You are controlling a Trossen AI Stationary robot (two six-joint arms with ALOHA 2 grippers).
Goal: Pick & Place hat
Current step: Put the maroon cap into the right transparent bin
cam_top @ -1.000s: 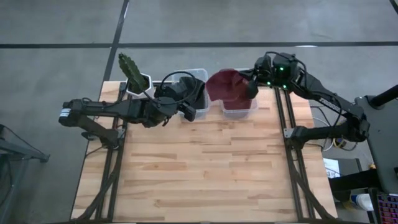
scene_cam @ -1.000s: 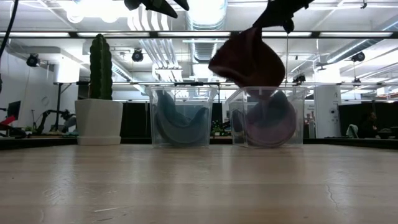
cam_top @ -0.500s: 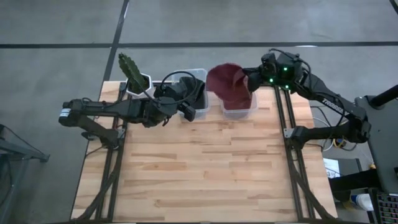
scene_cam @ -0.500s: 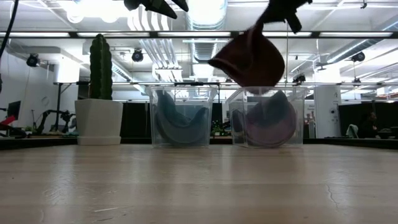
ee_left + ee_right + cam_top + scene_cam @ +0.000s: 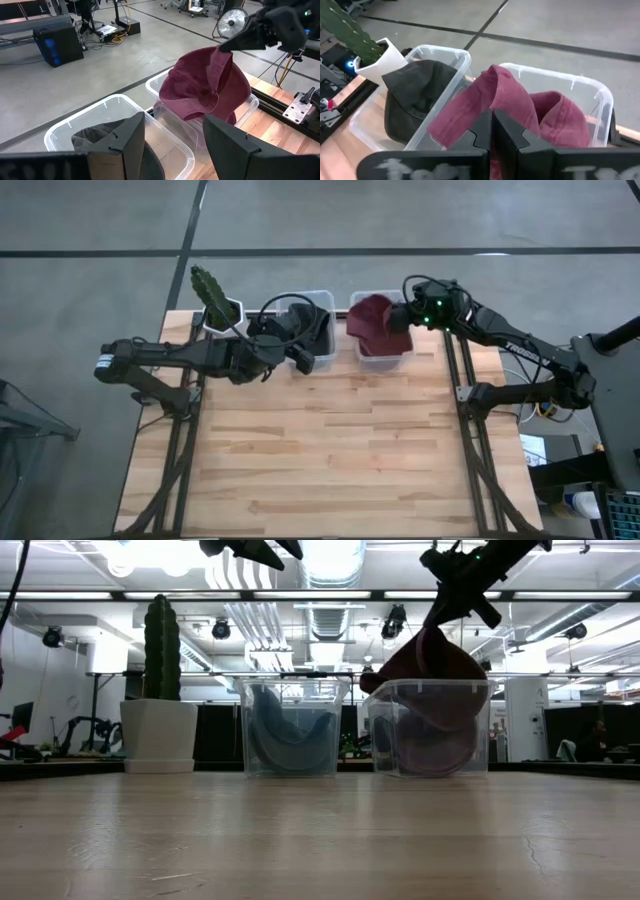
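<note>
A dark red hat hangs from my right gripper over the right clear bin. In the low view its lower part sits inside the bin walls, and one edge sticks out past the bin's left rim. Another reddish hat lies in that bin. My left gripper is open above the left clear bin, which holds a dark hat. My right gripper is shut on a raised fold of the red hat's crown, pinched between the two fingers. The fingers slant down from the table's right side. The hat hangs slack below them, its lower part inside the right bin.
A potted cactus stands at the far left corner, beside the left bin. Both bins sit along the table's far edge. Bare wooden tabletop stretches toward the near edge.
My right gripper has moved down toward the right bin, still shut on the red hat. The hat hung clear above the bin's rim before. It has sunk, and its lower part is now within the bin walls.
</note>
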